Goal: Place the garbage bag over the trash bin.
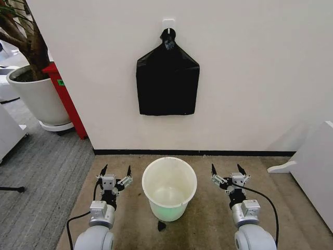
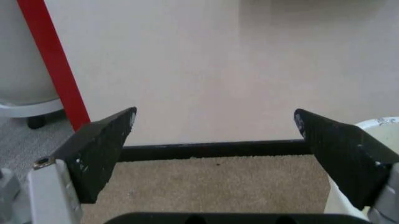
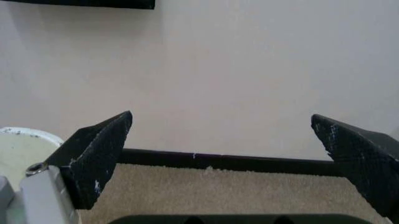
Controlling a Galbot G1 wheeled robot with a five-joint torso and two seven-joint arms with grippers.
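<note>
Both arms are sitting lowest in my head view, forearms reaching forward over the tan carpet (image 1: 208,229), one on each side of the trash bin (image 1: 169,188). I am reading the left gripper (image 1: 115,170) as released: its two black fingers are spread wide with nothing between them. My left wrist view is confirming that, the left gripper (image 2: 215,122) framing carpet, black baseboard (image 2: 212,149) and wall, with a sliver of the bin's rim (image 2: 380,122) just beside its inner finger. The right gripper (image 1: 227,169) is mirroring it, fingers equally splayed and holding nothing; in its wrist view the right gripper (image 3: 221,122) is showing the bin's rim (image 3: 28,135) beside its inner finger.

One bin, standing upright between the two grippers, touching neither. One garbage bag (image 1: 167,78) is hanging on the wall from a white hook (image 1: 168,23), well ahead of and above both grippers, knotted at its top. Its lower edge (image 3: 81,3) is only just showing in my right wrist view, the rest cut off.

One small dark scrap (image 1: 162,226) is lying on the carpet just in front of the bin, toward me; I cannot tell what it is. One potted tree's white pot (image 1: 36,96) and a red panel (image 1: 67,101) are sitting well off beyond the left gripper, cut off by the frame.
</note>
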